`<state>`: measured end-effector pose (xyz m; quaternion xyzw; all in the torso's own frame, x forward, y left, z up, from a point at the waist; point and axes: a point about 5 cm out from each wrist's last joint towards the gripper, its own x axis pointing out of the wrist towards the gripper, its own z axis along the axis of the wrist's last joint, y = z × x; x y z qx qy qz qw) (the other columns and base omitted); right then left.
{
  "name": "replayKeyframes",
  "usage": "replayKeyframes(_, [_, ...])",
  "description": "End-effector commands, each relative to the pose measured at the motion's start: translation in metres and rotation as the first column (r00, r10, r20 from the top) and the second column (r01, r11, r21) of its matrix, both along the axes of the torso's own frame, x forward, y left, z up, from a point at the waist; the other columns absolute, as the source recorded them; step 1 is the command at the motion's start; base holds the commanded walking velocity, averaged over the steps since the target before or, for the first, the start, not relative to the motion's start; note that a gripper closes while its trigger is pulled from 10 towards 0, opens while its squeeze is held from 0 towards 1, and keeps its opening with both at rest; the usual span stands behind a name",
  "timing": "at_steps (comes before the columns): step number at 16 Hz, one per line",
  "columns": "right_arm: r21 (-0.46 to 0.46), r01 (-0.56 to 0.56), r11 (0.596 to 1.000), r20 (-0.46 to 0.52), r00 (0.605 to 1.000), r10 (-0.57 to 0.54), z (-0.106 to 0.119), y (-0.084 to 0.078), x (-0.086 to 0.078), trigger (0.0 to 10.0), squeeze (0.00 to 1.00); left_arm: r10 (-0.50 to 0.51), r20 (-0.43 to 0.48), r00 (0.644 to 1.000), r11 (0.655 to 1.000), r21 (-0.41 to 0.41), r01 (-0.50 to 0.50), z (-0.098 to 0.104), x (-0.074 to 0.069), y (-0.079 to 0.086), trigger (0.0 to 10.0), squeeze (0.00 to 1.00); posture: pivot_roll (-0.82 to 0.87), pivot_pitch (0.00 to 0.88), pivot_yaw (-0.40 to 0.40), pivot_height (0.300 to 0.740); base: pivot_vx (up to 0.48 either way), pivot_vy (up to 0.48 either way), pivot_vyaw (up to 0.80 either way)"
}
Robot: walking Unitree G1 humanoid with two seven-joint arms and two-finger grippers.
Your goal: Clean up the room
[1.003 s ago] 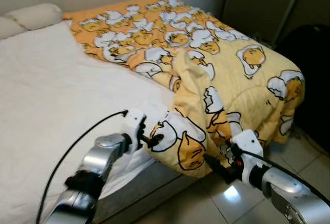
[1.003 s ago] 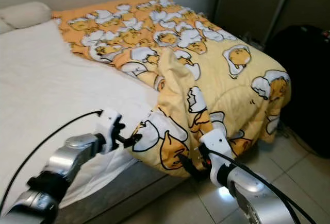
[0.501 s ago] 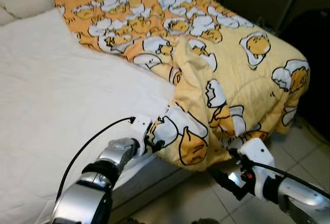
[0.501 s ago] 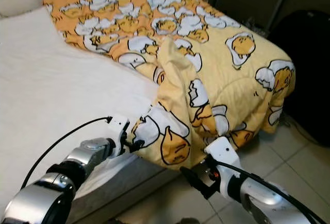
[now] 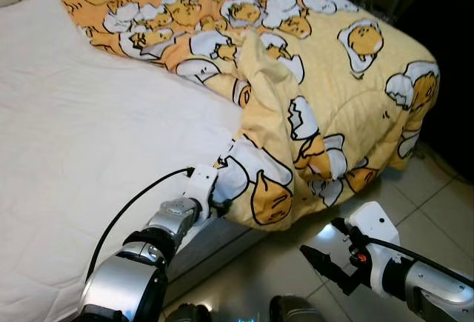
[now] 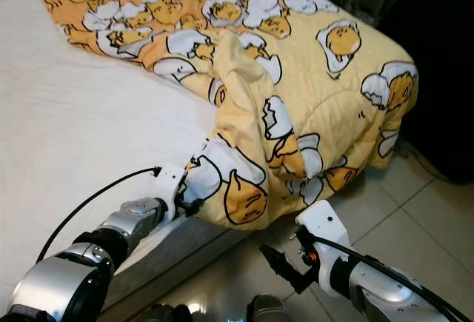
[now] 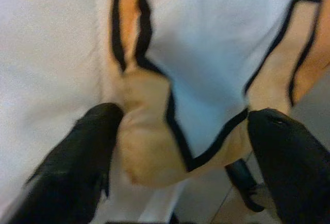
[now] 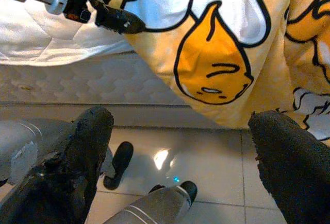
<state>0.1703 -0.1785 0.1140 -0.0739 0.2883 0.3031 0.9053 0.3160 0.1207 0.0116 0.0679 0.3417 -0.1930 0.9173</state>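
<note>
The yellow egg-print comforter [image 5: 326, 78] lies bunched toward the bed's foot, covering the mattress from about 12 o'clock round to 3 o'clock in the head views, with one folded corner spilling over the bed's edge near the middle of the frame. The white mattress sheet [image 5: 81, 152] is bare from 9 to 11 o'clock, which suggests the cover needs to be drawn back across it to make the bed.

The left gripper [image 5: 219, 205] sits at the mattress edge, around 7 o'clock of the hanging corner. In the left wrist view its two black fingers [image 7: 82, 152] stand on either side of a bunched fold of the comforter with the fabric loose between them, so it appears not yet to be pinching that corner. Holding the hem at the edge would make sense: it would give a firm purchase to drag the cover over the sheet.

The right gripper [image 5: 320, 263] hangs low over the tiled floor [image 5: 281, 277], at about 5 o'clock, apart from the comforter. The right wrist view shows its fingers [image 8: 77, 157] spread wide with nothing between them, aimed up at the drooping yellow edge. Judging by that aim, it is placed to take a second hold along the hem, so the cover can be lifted evenly and not twist.
</note>
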Motion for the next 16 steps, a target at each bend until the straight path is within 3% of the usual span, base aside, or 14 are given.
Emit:
replayKeyframes(1, [0.008,-0.004,1.0,0.016,1.0,0.004,0.006,0.001,-0.002,10.0,0.0,0.039,-0.019,0.999,0.999,0.02,-0.039,-0.005,-0.003,0.008,0.0,0.0,-0.34,0.201,0.073,0.74,0.0,0.0,0.0])
replayKeyframes(4, [0.02,-0.012,1.0,0.011,1.0,0.012,0.007,0.002,-0.004,10.0,0.0,0.077,-0.012,0.997,0.996,-0.044,-0.078,-0.002,-0.001,0.01,0.0,0.0,-0.33,0.199,0.075,0.74,0.0,0.0,0.0])
replayKeyframes(8, [0.03,-0.001,1.0,0.012,1.0,0.001,0.004,0.003,-0.001,10.0,0.0,0.09,0.022,0.996,0.994,-0.069,-0.088,0.002,0.002,0.01,0.0,0.0,-0.33,0.188,0.072,0.74,0.0,0.0,0.0])
replayKeyframes(10, [0.03,-0.001,1.0,0.013,1.0,0.0,0.004,0.003,-0.001,10.0,0.0,0.13,-0.017,0.991,0.98,-0.151,-0.131,0.0,0.0,0.008,0.0,0.0,-0.33,0.183,0.072,0.74,0.0,0.0,0.0])
replayKeyframes(16, [0.049,0.0,0.999,0.028,1.0,-0.001,0.002,0.007,0.006,10.0,0.0,0.085,-0.007,0.996,0.98,-0.182,-0.085,0.0,-0.001,0.005,0.0,0.0,-0.3,0.161,0.071,0.74,0.0,0.0,0.0])
